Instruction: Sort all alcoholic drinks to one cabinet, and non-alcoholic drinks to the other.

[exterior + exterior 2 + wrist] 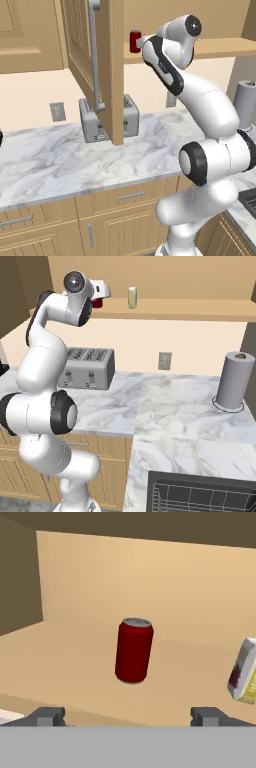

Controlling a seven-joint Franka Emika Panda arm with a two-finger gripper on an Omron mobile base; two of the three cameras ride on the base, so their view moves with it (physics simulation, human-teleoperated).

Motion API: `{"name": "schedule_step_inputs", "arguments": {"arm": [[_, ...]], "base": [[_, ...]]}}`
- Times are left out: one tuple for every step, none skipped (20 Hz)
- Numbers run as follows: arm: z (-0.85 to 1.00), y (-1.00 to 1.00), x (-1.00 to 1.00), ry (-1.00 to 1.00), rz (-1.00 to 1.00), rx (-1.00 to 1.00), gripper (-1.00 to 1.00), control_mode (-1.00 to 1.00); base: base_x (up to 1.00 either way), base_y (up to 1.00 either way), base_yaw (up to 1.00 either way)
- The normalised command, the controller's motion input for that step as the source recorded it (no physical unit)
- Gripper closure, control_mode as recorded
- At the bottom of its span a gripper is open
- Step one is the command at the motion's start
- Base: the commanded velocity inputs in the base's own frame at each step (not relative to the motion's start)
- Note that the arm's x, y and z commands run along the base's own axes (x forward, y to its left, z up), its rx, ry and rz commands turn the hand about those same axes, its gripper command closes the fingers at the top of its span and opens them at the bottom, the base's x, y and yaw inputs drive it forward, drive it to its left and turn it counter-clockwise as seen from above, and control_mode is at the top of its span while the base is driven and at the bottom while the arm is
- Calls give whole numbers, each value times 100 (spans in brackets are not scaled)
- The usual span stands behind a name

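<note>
A short red can (134, 650) with a silver top stands upright on the tan floor of the open wall cabinet (65, 657). My gripper (127, 717) is open just in front of the can, its fingertips (47, 716) spread wide with nothing between them. A small white carton (243, 672) with a red mark stands to the can's right. In the left base view the can (135, 41) sits at the shelf's left end, beside the open cabinet door (112, 75). In the right base view my hand (101, 292) half hides the can (98, 303), and the carton (132, 297) stands further right.
A silver toaster (107, 120) sits on the marble counter (60, 160) under the open door. A grey paper towel roll (234, 381) stands at the right. A dark dish rack (200, 493) lies at the lower right. The door's long bar handle (94, 55) juts out.
</note>
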Motion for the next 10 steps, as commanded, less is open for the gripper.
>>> {"name": "schedule_step_inputs", "arguments": {"arm": [[8, -8, -42, -3, 0, 0, -100, -100], [9, -8, -42, -3, 0, 0, -100, -100], [9, -7, -42, -3, 0, 0, -100, -100], [10, -8, -43, -3, 0, 0, -100, -100], [10, -6, -43, -3, 0, 0, -100, -100], [10, -5, -43, -2, 0, 0, -100, -100], [11, -3, -43, -2, 0, 0, -100, -100], [13, -2, -41, -2, 0, 0, -100, -100], [14, -1, -40, -1, 0, 0, -100, -100], [15, 0, -39, -1, 0, 0, -100, -100]], "base": [[0, 0, 0], [0, 0, 0], [0, 0, 0], [0, 0, 0], [0, 0, 0], [0, 0, 0], [0, 0, 0], [0, 0, 0], [0, 0, 0], [0, 0, 0]]}}
